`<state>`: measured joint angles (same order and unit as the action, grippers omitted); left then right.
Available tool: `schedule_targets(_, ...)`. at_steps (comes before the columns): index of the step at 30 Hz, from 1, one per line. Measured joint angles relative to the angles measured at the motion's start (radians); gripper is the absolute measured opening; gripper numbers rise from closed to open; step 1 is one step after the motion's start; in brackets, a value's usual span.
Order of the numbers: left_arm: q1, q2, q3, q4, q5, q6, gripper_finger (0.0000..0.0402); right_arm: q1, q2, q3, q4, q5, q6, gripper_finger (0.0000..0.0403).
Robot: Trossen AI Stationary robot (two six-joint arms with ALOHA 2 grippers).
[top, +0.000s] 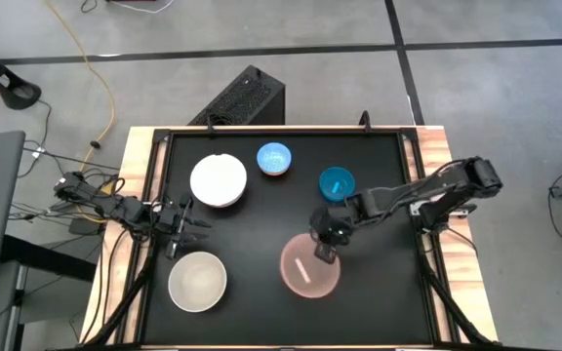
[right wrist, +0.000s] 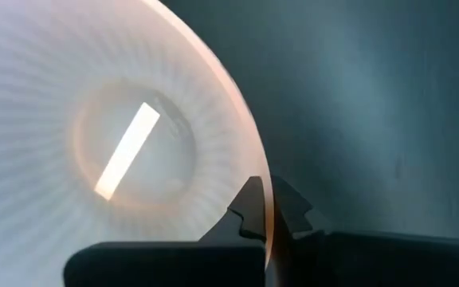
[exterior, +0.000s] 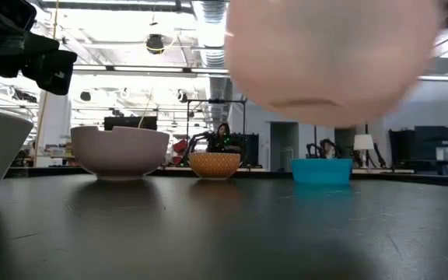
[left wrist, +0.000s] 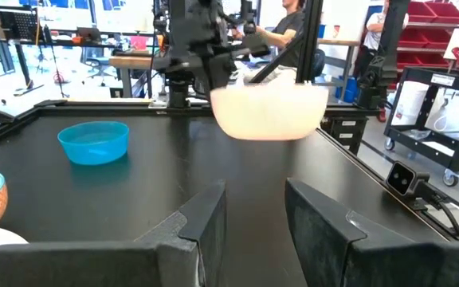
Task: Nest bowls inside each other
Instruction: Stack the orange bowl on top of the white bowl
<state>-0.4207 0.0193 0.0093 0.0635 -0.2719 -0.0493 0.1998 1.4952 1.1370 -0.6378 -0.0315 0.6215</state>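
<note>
My right gripper (top: 325, 252) is shut on a pink bowl (top: 310, 268), which hangs in the air at the table's near right; the low view shows the pink bowl (exterior: 333, 54) clear of the table. A white bowl (top: 219, 180), a small light blue bowl (top: 274, 159) and a small teal bowl (top: 337, 182) stand on their bases farther back. A cream bowl (top: 197, 281) stands at the near left. My left gripper (left wrist: 253, 215) waits open at the table's left edge, holding nothing. My right gripper pinches the pink bowl's rim (right wrist: 257, 159) on the bowl's far side, one finger inside the bowl and one outside. The fingers slant down from the table's far right. The bowl is lifted clear of the table with its opening up.
The black table has a raised rim (top: 281, 130) all round. Bare tabletop lies between the cream bowl and the pink bowl. Beyond the table's far edge stands a black box (top: 242, 97) on the floor, and people sit in the room behind.
</note>
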Motion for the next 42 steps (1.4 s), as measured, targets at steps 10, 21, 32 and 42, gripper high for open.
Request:
schedule_targets(10,0.000,0.000,0.000,0.000,0.000,0.000,0.0118,-0.241,0.051,0.003,0.476,0.046,-0.129,0.0005)
schedule_targets(21,0.000,0.001,0.000,0.000,0.000,0.000,0.0118,-0.399,0.353,0.337,0.508,0.032,-0.155,0.0005)
schedule_targets(32,0.000,0.000,0.000,0.000,0.000,0.000,0.0118,-0.489,0.661,0.769,0.369,0.029,-0.154,0.0005)
schedule_targets(42,0.000,0.000,0.000,0.000,0.000,0.000,0.0118,-0.504,0.819,0.939,0.272,0.002,-0.156,0.0005)
